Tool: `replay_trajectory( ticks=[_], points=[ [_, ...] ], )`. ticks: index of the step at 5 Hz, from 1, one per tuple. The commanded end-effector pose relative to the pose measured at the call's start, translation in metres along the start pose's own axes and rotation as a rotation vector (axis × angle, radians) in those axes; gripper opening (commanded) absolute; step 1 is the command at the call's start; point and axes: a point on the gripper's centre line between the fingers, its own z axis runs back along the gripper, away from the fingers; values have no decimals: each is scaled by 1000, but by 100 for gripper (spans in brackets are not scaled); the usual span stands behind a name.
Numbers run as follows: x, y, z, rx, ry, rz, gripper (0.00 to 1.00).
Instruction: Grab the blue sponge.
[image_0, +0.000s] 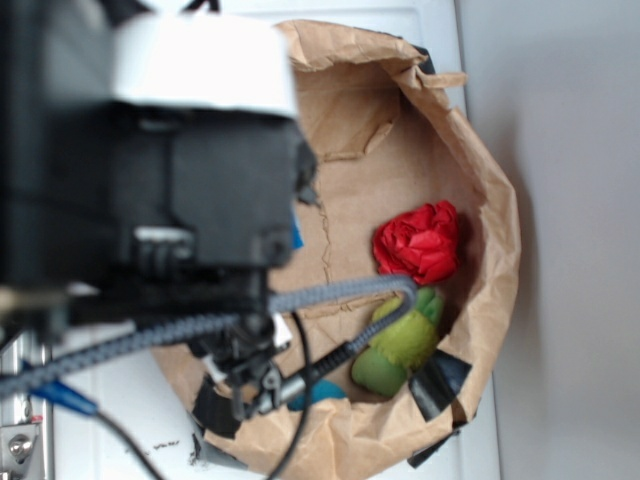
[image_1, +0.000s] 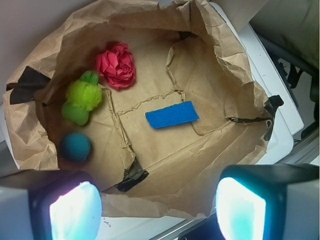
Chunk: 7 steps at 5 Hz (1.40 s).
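Four things lie in the brown paper bag (image_1: 235, 95): the blue sponge (image_1: 172, 115) flat mid-floor, a red crumpled ball (image_1: 116, 65), a green fuzzy toy (image_1: 81, 101) and a teal ball (image_1: 75, 147). The gripper (image_1: 157, 207) hangs above, jaws wide, holding nothing. In the exterior view the arm hides almost all the sponge.

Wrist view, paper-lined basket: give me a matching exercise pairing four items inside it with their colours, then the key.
Items:
1. sponge
2. crumpled flower-like ball
3. fuzzy toy
4. round ball

Colours:
A. lime green
B. teal-blue
C. bright blue
D. red

Pairs: 1-C, 2-D, 3-A, 4-B.

All four lie apart from one another on the brown paper; the gripper is open above them, holding nothing.
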Motion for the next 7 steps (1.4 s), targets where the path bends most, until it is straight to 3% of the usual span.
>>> replay_trajectory(
  ticks=[1,2,3,4,6,7],
  points=[
    [33,18,-57,-20,-68,221,100],
    [34,27,-96,14,-102,274,100],
    [42,33,-134,55,-173,291,100],
    [51,29,-157,72,-204,314,100],
    [59,26,-181,140,-186,453,100],
    [52,27,-188,306,-150,609,100]
  ],
)
